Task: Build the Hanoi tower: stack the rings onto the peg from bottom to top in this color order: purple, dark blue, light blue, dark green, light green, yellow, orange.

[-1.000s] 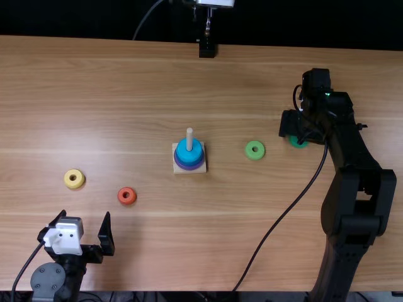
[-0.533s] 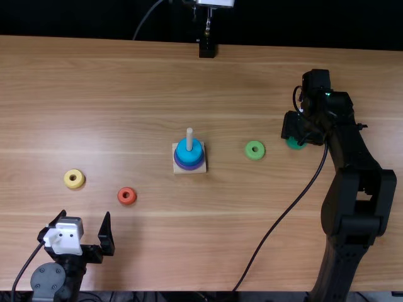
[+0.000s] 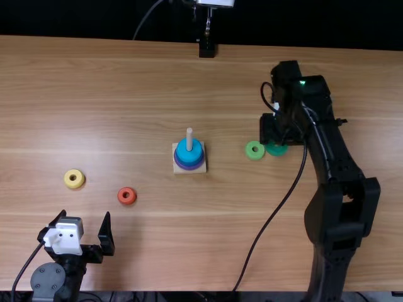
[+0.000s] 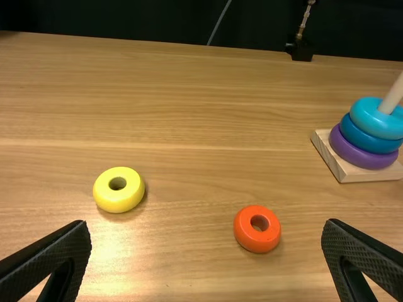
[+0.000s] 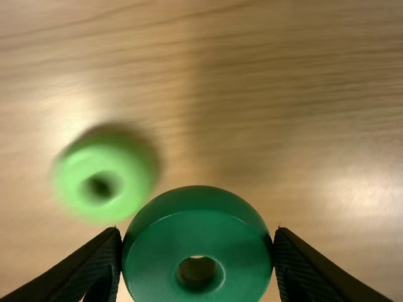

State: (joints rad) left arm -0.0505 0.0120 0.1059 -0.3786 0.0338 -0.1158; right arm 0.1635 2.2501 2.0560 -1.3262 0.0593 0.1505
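Three rings were already on the upright peg [image 3: 189, 138] at the middle of the desk [image 3: 126, 94]: the purple ring [image 4: 362, 154] lowest, against the square wooden base [image 4: 359, 175], the dark blue ring [image 4: 371, 138] over it, and the light blue ring [image 4: 378, 118] uppermost, with bare peg standing above.

The right pincer [image 3: 272, 132] was right of the stack in the top view, pinching the dark green ring [image 5: 197, 233] by opposite sides. Its wrist view showed both fingers touching that ring, whose hole faced the camera. The ring was closer to that camera than the light green ring [image 3: 255, 157], which lay flat on the desk between the base and the dark green one, near the latter in the top view.

The left pincer [image 3: 85, 214] was spread wide, with nothing between its fingers, left of the middle and towards the near edge. Beyond it lay the yellow ring [image 4: 118, 198] and the orange ring [image 4: 257, 239], well apart, both flat; the orange one was nearer to the stack.
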